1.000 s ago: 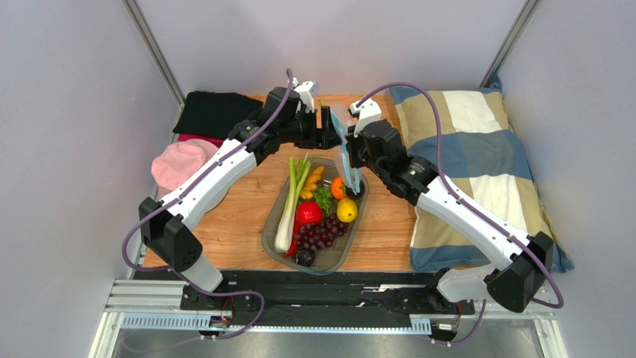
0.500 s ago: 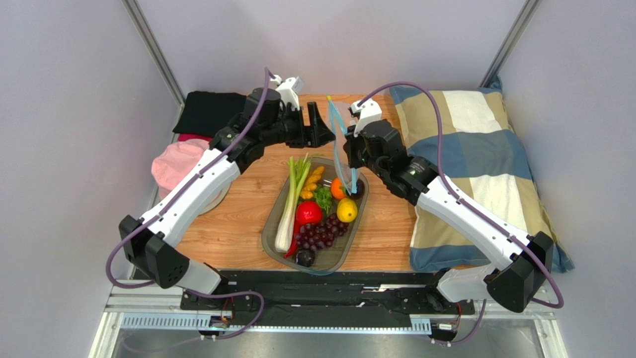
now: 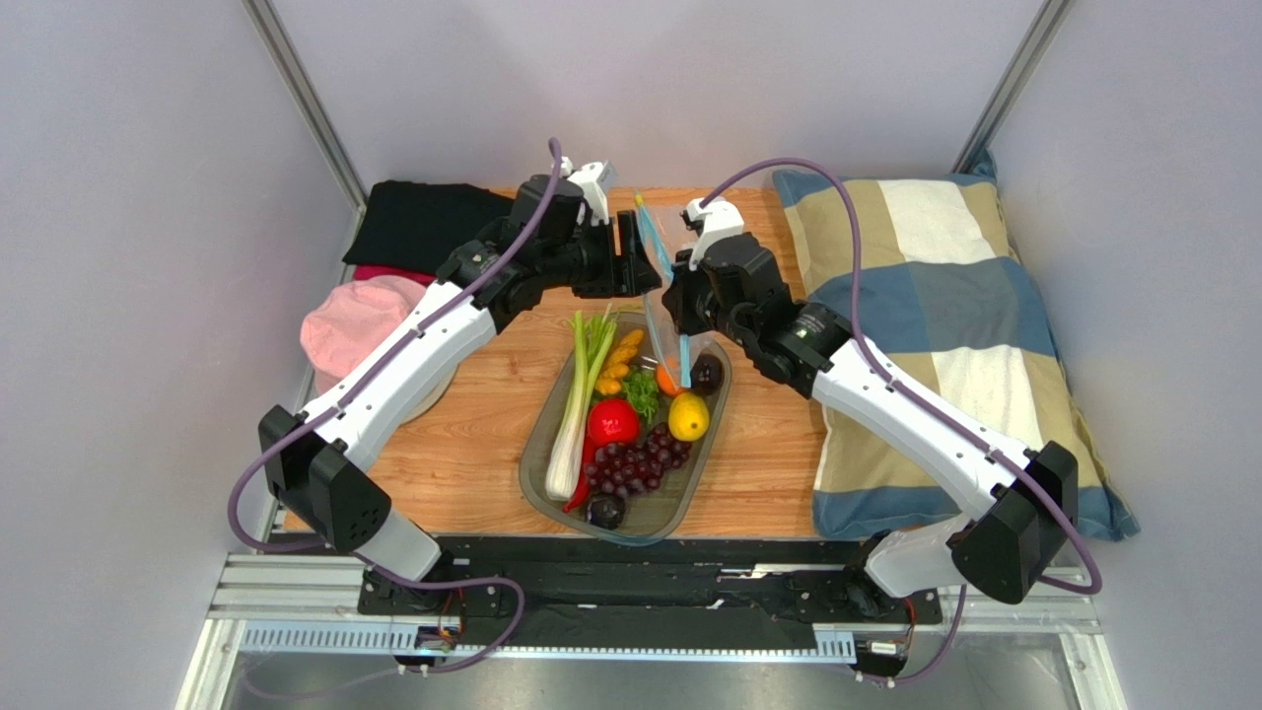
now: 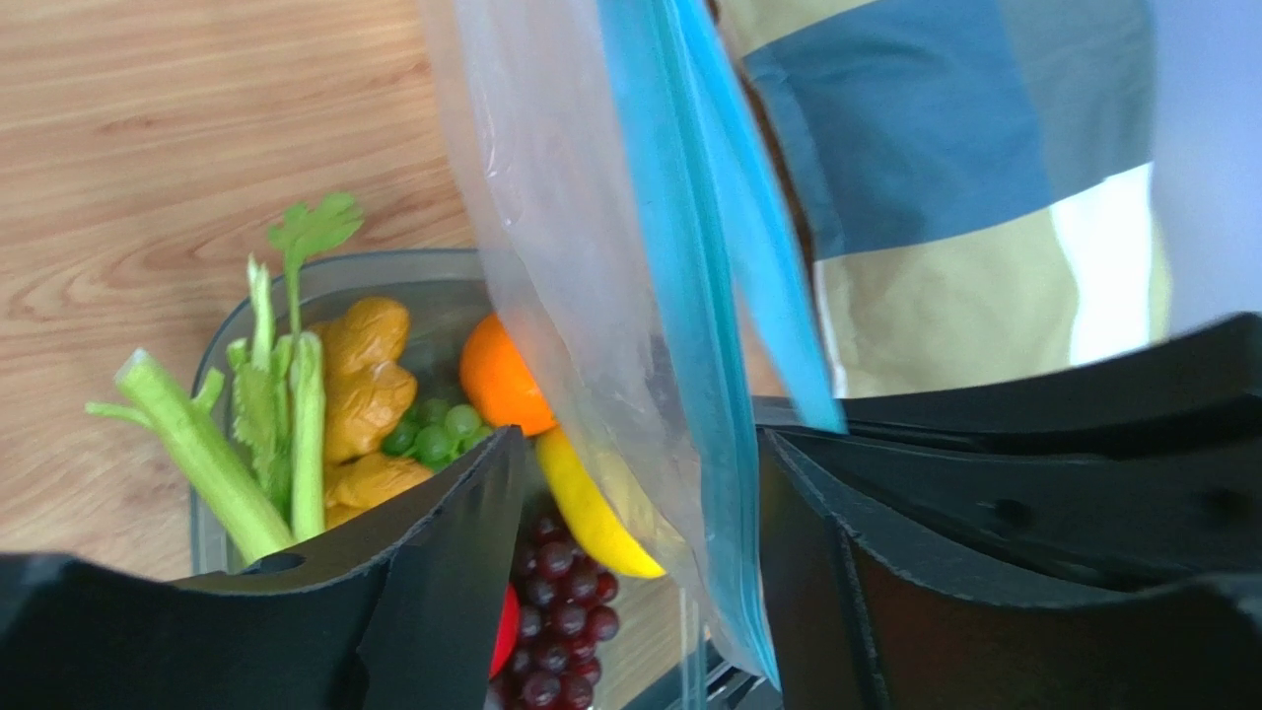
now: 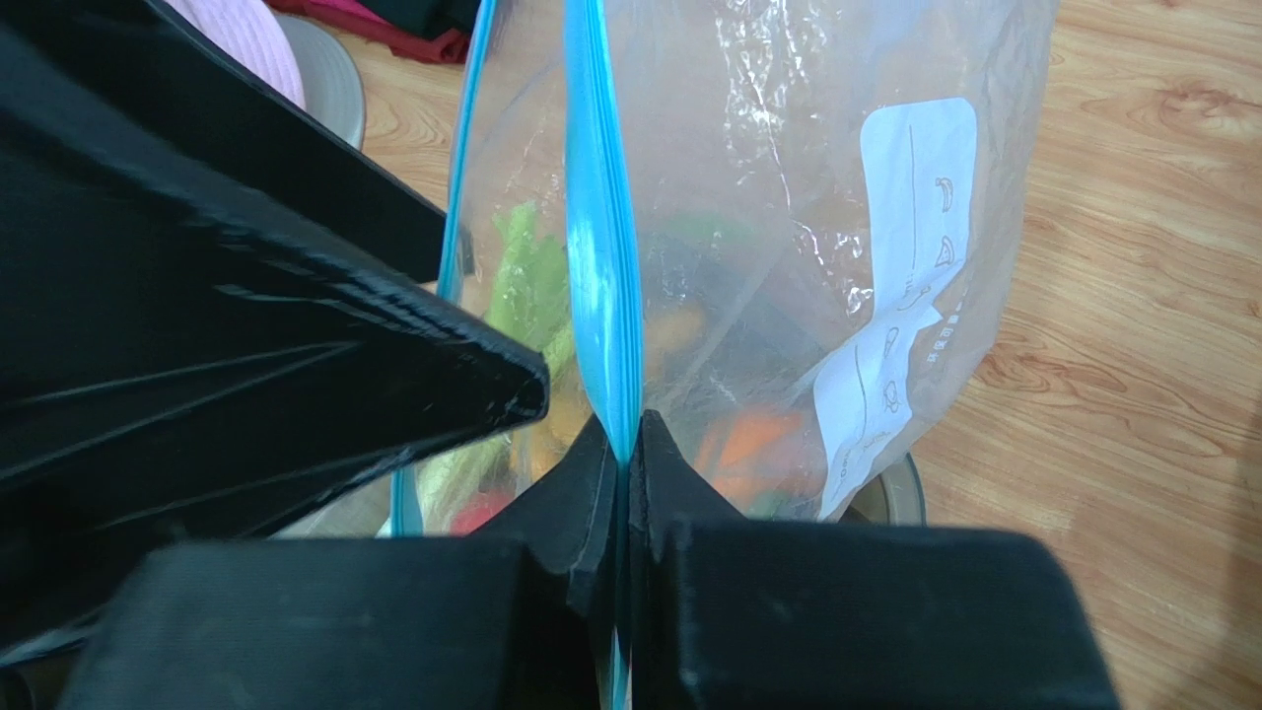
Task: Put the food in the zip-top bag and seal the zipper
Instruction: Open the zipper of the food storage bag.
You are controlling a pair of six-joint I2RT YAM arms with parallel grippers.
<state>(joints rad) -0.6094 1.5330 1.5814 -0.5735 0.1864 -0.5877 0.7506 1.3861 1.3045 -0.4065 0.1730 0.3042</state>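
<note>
The clear zip-top bag point(image 3: 662, 281) hangs upright over the far end of the tray, with nothing inside it. My right gripper point(image 3: 682, 299) point(image 5: 625, 444) is shut on its blue zipper point(image 5: 600, 222) strip; a white label point(image 5: 904, 296) shows on the bag wall. My left gripper point(image 3: 640, 255) point(image 4: 637, 503) is open, one jaw on each side of the bag's mouth edge point(image 4: 667, 296). The food lies in the tray below: celery point(image 3: 578, 407), red fruit point(image 3: 612, 423), lemon point(image 3: 688, 417), grapes point(image 3: 634, 466), orange point(image 4: 496, 377).
The clear grey oval tray point(image 3: 529, 466) sits mid-table on the wood. A checked pillow point(image 3: 948, 326) fills the right side. A pink cap point(image 3: 356, 326) and black cloth point(image 3: 430, 222) lie at the far left. Walls close in on three sides.
My left gripper drew away to the left, then came back so its jaws straddle the bag's edge. The right gripper shifted slightly left and back, still holding the bag.
</note>
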